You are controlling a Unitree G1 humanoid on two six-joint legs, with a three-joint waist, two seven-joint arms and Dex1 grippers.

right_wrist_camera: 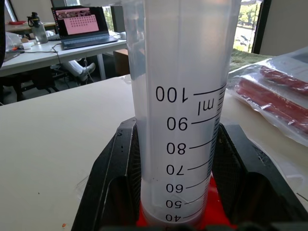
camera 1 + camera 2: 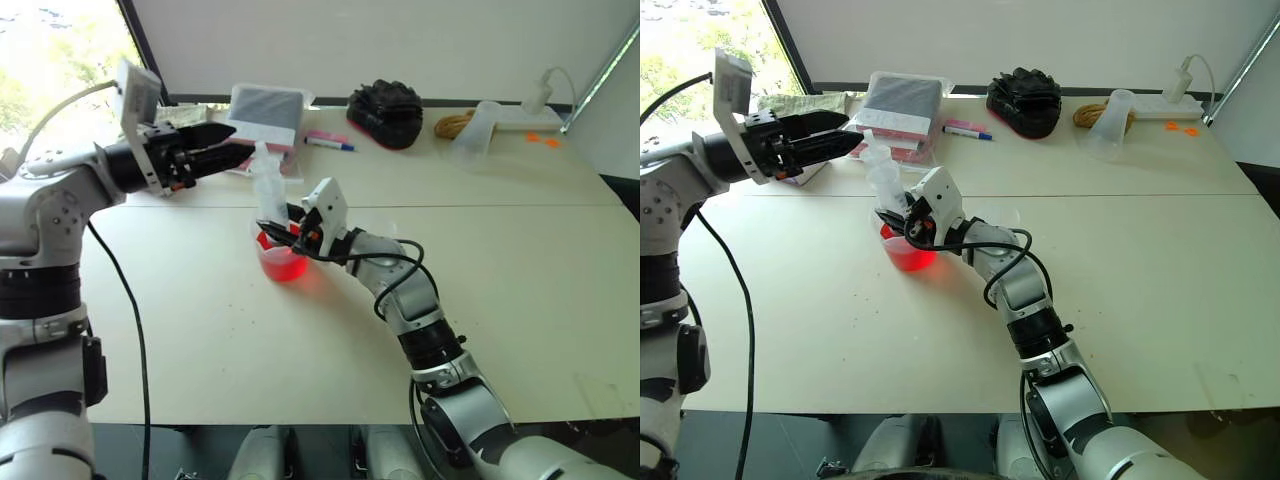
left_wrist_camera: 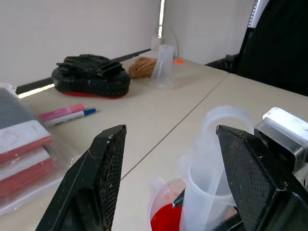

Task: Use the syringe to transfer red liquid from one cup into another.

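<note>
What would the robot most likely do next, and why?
Probably lift the syringe out of the red liquid with the right end effector, as the plunger is already drawn up. The right end effector holds the syringe upright, its tip in the cup of red liquid; the low end of the barrel holds red liquid.

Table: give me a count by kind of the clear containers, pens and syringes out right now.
Clear containers: 3 (spouted beaker, small cup, frosted jug)
Pens: 2 (pink pen, blue-capped pen)
Syringe: 1
Total: 6
</note>
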